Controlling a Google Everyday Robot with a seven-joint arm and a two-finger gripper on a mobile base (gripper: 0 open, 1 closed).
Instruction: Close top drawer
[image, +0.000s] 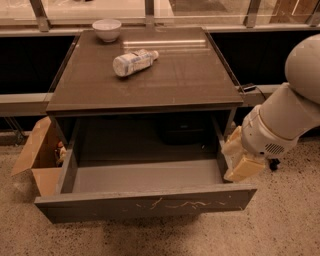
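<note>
The top drawer (145, 205) has a matt dark front scored with pale scratches and a smooth, dull grey inside, while the bench (190, 80) above it is smooth with a faint sheen. The tool (239, 161), just beside the drawer's right wall, looks like matt cream plastic. The bottle (132, 62) looks like glossy plastic, the box (37, 155) plain cardboard, the floor (280, 220) speckled stone.

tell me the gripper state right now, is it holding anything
Gripper: about half open and closing, not holding anything yet; it is at the right side of the open top drawer, near the front corner.
</note>
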